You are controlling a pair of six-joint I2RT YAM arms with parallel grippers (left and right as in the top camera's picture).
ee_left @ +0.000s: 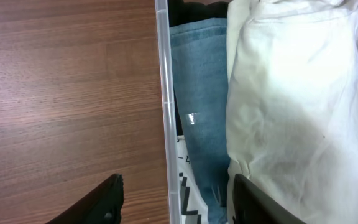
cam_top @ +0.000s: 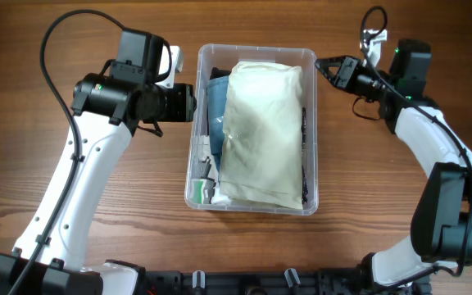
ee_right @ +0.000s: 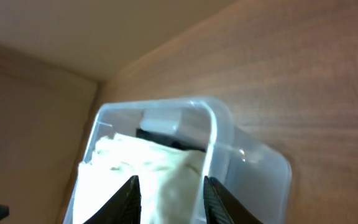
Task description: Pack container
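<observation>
The clear, colourless rectangular plastic tub sits in the middle of the brown wood-grain table, between my two arms, long side running away from my base. It is filled: a large cream folded cloth garment lies on top and covers most of the inside. A folded blue denim piece shows along the left wall, and a thin strip of black fabric runs down the right wall. A small black-and-white printed item is tucked in the near left corner. My left claw is at the tub's left wall with its fingers part open. From that wrist I see the wall running between them, one finger over the table and the other over the cream garment and the denim. I cannot tell whether either finger touches the rim. My right claw hangs just beside the tub's far right corner, fingers parted and holding nothing. That wrist's view looks over the rounded corner at the cream garment.
</observation>
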